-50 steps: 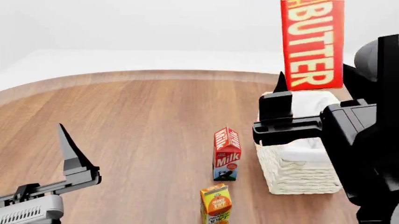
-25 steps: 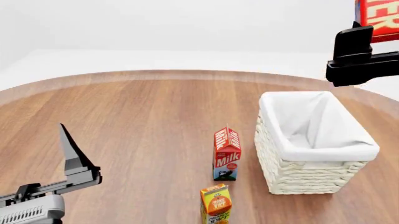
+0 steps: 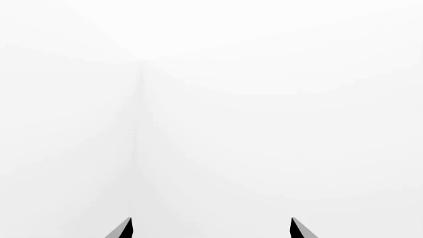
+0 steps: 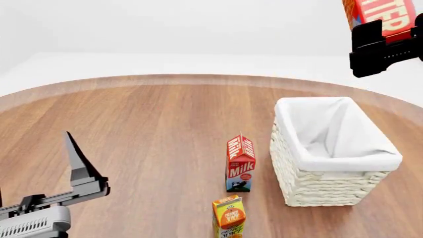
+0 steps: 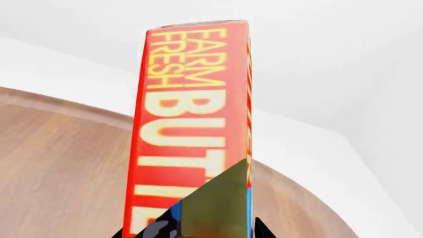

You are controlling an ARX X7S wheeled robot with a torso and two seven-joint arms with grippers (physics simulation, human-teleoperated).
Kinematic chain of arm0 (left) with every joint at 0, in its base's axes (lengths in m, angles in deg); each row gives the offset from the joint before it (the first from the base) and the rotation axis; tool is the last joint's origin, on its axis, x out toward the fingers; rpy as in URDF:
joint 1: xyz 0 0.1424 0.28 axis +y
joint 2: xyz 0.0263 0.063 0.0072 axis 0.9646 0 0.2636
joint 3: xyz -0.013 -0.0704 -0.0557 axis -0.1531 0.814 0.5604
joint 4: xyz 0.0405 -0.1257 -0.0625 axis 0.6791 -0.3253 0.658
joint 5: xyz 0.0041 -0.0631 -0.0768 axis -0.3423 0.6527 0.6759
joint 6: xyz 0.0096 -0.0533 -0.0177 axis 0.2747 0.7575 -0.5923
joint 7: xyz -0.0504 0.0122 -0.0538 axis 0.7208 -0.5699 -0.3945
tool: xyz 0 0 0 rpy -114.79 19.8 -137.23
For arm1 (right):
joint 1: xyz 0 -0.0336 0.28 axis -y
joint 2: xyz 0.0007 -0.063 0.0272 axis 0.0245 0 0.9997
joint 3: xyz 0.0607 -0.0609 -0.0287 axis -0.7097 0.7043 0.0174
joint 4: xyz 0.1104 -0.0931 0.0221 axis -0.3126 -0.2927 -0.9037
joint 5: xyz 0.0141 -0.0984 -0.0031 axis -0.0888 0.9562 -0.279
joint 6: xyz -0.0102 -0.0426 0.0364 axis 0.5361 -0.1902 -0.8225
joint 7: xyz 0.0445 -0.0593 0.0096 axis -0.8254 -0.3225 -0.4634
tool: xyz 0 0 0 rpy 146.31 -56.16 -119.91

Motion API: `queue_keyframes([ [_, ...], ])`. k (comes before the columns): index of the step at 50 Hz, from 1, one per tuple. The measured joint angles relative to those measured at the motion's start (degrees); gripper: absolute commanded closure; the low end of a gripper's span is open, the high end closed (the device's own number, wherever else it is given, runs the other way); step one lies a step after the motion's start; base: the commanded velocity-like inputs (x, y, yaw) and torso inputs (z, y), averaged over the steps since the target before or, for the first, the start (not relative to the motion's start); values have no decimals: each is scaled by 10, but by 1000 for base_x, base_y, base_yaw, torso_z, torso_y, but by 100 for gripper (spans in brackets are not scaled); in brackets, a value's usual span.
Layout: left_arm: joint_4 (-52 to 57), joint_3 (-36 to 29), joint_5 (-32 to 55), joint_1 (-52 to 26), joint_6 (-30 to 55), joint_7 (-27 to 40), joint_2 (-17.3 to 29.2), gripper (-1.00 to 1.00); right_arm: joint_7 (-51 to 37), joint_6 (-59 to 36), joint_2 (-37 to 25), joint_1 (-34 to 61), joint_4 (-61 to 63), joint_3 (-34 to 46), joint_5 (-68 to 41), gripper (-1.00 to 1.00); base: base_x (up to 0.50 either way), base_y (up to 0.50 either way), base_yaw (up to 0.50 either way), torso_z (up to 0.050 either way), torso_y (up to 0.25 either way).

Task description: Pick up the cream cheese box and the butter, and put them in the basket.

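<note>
My right jaws (image 4: 378, 34) are closed on the butter (image 4: 380, 15), a red box with yellow "FARM FRESH BUTTER" lettering (image 5: 191, 129), which stands on end between them and rises out of the head view. They hold it high, above and beyond the far right corner of the white wicker basket (image 4: 327, 191); the basket's cloth-lined hollow shows nothing in it. My left jaws (image 4: 82, 171) are spread wide and empty; in their own wrist view only two dark tips (image 3: 126, 229) appear, against plain white. They hang low over the wooden surface (image 4: 152, 134), well apart from the milk carton (image 4: 240, 163) and the orange juice carton (image 4: 229, 216), which stand just beside the basket. The cream cheese box appears in no view.
</note>
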Motion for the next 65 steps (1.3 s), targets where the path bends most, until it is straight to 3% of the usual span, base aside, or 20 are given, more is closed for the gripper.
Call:
queue_keyframes([
  [22,-5,-5,3,-5,1,-2,0,-100,179,-70,61,-28,-149,25,104,100,0,0,0,0,2],
  [65,-7,-10,1,-7,4,0,1,-100,206,-8,80,-183,-231,54,143,100,0,0,0,0,1],
])
